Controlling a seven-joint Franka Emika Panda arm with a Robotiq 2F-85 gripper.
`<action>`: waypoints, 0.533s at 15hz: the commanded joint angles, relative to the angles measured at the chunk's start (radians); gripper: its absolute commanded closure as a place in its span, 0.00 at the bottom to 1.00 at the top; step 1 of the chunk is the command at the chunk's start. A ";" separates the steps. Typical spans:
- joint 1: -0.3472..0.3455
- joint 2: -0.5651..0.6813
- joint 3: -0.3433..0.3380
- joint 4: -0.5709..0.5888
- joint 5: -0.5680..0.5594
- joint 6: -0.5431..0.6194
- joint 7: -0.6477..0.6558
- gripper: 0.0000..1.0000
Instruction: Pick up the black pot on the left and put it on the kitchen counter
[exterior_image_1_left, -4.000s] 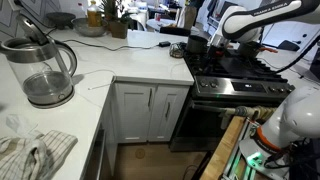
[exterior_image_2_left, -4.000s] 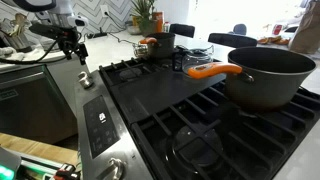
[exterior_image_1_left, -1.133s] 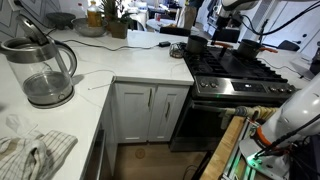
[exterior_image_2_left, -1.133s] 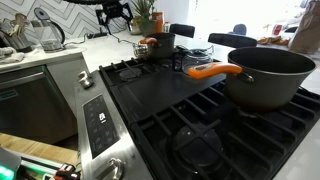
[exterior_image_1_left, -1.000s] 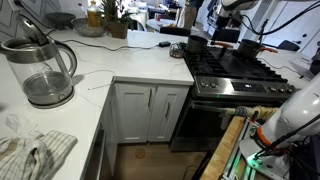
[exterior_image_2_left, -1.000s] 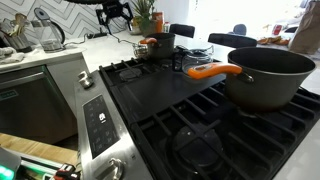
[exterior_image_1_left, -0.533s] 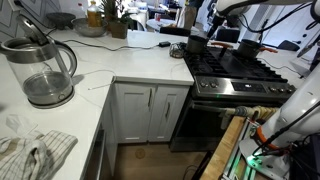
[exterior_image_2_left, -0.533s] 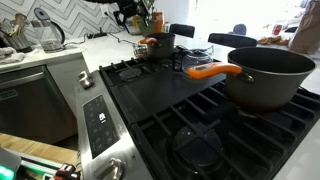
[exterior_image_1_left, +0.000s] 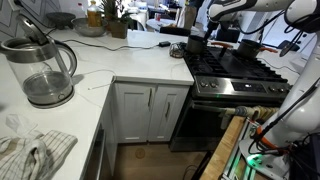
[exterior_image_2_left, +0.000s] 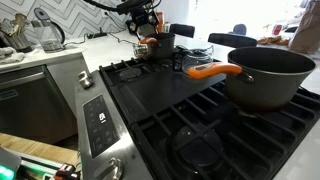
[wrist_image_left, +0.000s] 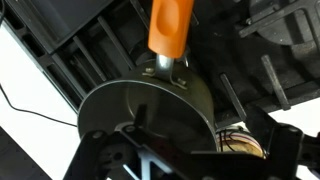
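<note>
The small black pot (exterior_image_1_left: 196, 44) with an orange handle stands on the stove's back burner, close to the white kitchen counter (exterior_image_1_left: 130, 66). It also shows in an exterior view (exterior_image_2_left: 161, 43) and fills the wrist view (wrist_image_left: 145, 115), its handle pointing up in the frame. My gripper (exterior_image_1_left: 197, 24) hangs just above the pot in both exterior views (exterior_image_2_left: 146, 20). In the wrist view my gripper (wrist_image_left: 188, 162) is open and empty, with its fingers spread over the pot's near rim.
A large dark pot (exterior_image_2_left: 270, 76) with an orange handle sits on the near burner. The black gas stove (exterior_image_1_left: 235, 70) has raised grates. A glass kettle (exterior_image_1_left: 42, 68) and a cloth (exterior_image_1_left: 35, 155) lie on the counter. A small round striped object (wrist_image_left: 240, 142) sits beside the pot.
My arm has swung from over the counter to the stove's back burner and come up over the small pot. The pot has not moved.
</note>
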 joint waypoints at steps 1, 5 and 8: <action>-0.065 0.072 0.056 0.077 0.095 -0.028 -0.131 0.00; -0.083 0.104 0.084 0.118 0.131 -0.062 -0.192 0.00; -0.077 0.112 0.088 0.145 0.109 -0.095 -0.182 0.00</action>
